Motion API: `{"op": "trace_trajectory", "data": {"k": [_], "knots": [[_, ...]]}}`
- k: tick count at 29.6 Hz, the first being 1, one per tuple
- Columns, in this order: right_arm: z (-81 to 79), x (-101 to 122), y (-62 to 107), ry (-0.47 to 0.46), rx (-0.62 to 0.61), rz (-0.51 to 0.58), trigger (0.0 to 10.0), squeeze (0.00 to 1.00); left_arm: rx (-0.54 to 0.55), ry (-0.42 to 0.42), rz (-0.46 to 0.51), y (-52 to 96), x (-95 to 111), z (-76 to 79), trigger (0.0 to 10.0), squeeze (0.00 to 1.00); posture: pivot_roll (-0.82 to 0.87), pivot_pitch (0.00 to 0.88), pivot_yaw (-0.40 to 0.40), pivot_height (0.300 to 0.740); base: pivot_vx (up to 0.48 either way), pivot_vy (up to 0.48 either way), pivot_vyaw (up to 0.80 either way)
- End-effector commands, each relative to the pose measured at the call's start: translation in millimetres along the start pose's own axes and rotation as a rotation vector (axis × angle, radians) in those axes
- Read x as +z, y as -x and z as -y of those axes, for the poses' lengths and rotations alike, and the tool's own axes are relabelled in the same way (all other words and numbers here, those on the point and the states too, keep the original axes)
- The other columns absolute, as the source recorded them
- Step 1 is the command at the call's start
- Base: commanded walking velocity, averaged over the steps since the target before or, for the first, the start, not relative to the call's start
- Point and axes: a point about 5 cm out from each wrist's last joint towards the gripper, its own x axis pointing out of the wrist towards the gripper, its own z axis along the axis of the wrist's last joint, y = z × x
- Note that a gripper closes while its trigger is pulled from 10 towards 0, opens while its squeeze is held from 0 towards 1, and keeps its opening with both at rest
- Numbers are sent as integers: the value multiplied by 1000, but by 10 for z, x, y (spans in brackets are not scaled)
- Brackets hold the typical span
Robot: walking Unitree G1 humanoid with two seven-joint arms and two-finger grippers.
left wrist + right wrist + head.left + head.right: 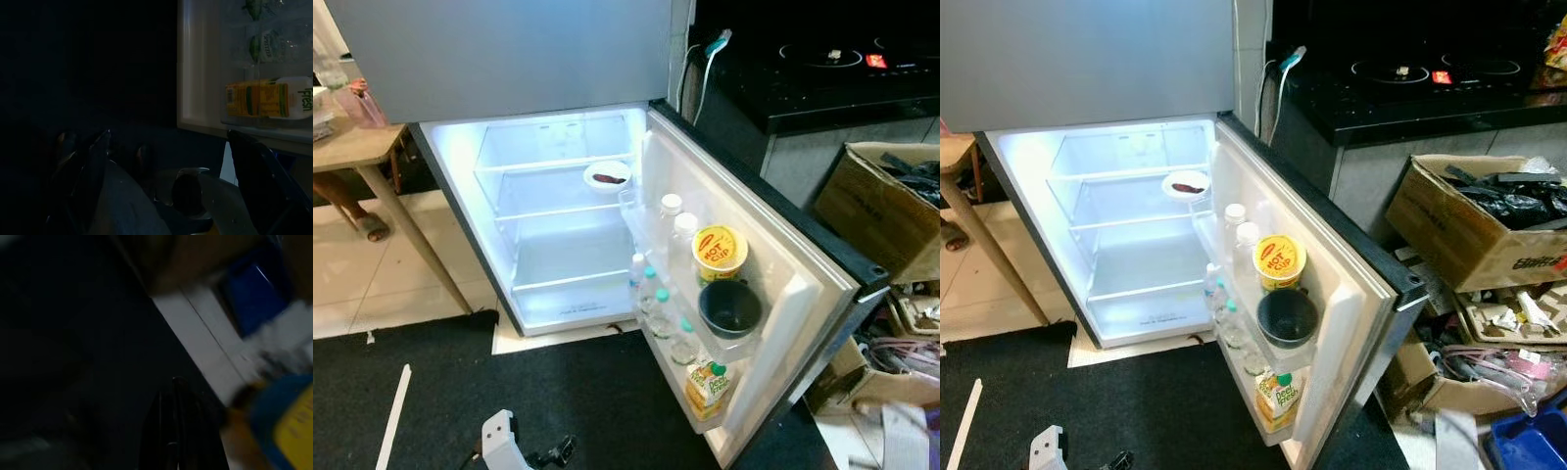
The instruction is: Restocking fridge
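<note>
In the middle of the head view sits the fridge [558, 225], lower door [744, 294] swung wide open toward 4 o'clock, light on inside. Shelves are mostly bare, just a small white dish [607, 176] with something dark on it at the right end of the top shelf. The door racks hold a yellow cup [720, 251], a dark bowl [730, 309] just below it, a few clear bottles [656, 304] with teal caps, and a juice carton [707, 384] down in the lowest rack. Left hand [524, 450] hangs low at 6 o'clock over the black mat [431, 392]; its wrist camera shows the fingers spread wide, holding nothing. Right hand [171, 431] is dark and blurry, can't tell its fingers. Cardboard boxes [1469, 225] of clutter sit at 3 o'clock.
</note>
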Motion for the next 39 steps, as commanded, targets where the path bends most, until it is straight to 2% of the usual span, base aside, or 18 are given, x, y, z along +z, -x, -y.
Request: {"op": "trace_trajectory", "data": {"k": [1, 2, 4, 5, 9, 10, 12, 15, 16, 19, 20, 26, 28, 31, 33, 35, 36, 39], "knots": [[-45, 146, -18, -174, 45, 61, 10000, 0, 4, -11, -16, 12, -17, -17, 10000, 0, -63, 0, 21, 740, 0, 0, 0], [-45, 146, -18, -174, 45, 61, 10000, 0, 4, -11, -16, 12, -17, -17, 10000, 0, -63, 0, 21, 740, 0, 0, 0], [-182, 530, -43, -372, 152, 194, 10000, 0, 3, -20, -20, 10, -23, -13, 10000, 0, -62, 0, 22, 740, 0, 0, 0], [-309, 709, -36, -404, 244, 253, 10000, 0, 3, -25, -23, 10, -28, -12, 10000, 0, -61, 0, 21, 740, 0, 0, 0], [-392, 812, -25, -415, 304, 287, 10000, 0, 3, -28, -24, 10, -32, -11, 10000, 0, -61, 0, 21, 740, 0, 0, 0], [-489, 890, -8, -415, 372, 312, 10000, 0, 4, -30, -26, 10, -36, -12, 10000, 0, -61, 0, 19, 740, 0, 0, 0], [-752, 992, 51, -384, 565, 344, 10000, 0, 6, -47, -40, 11, -53, -11, 10000, 0, -60, 0, 17, 740, 0, 0, 0], [-914, 1021, 99, -340, 687, 350, 10000, 0, 7, -58, -48, 11, -63, -10, 10000, 0, -58, 0, 17, 740, 0, 0, 0], [-1103, 994, 169, -253, 849, 335, 10000, 0, 8, -63, -51, 10, -66, -8, 10000, 0, -56, 0, 19, 740, 0, 0, 0], [-1318, 922, 273, -138, 1056, 302, 10000, 0, 10, -74, -57, 10, -68, -10, 10000, 0, -55, 0, 19, 740, 0, 0, 0], [-1318, 922, 273, -138, 1056, 302, 10000, 0, 10, -74, -57, 10, -68, -10, 10000, 0, -55, 0, 19, 740, 0, 0, 0], [-1628, 863, 477, -14, 1352, 275, 10000, 0, 14, -84, -62, 16, -69, -21, 10000, 0, -55, 0, 20, 740, 0, 0, 0], [-1628, 863, 477, -14, 1352, 275, 10000, 0, 14, -84, -62, 16, -69, -21, 10000, 0, -55, 0, 20, 740, 0, 0, 0], [-1784, 885, 647, 1, 1557, 293, 10000, 0, 17, -89, -68, 21, -76, -28, 10000, 0, -55, 0, 18, 740, 0, 0, 0], [-1812, 928, 676, -27, 1587, 312, 10000, 0, 17, -92, -70, 22, -80, -29, 10000, 0, -54, 0, 16, 740, 0, 0, 0], [-1762, 983, 606, -93, 1507, 327, 10000, 0, 16, -94, -73, 22, -89, -28, 10000, 0, -56, 0, 16, 740, 0, 0, 0], [-1668, 953, 478, -118, 1333, 301, 10000, 0, 15, -94, -74, 21, -93, -24, 10000, 0, -56, 0, 16, 740, 0, 0, 0], [-1400, 807, 259, -124, 1006, 246, 10000, 0, 14, -95, -76, 18, -102, -17, 10000, 0, -57, 0, 16, 740, 0, 0, 0]]}}
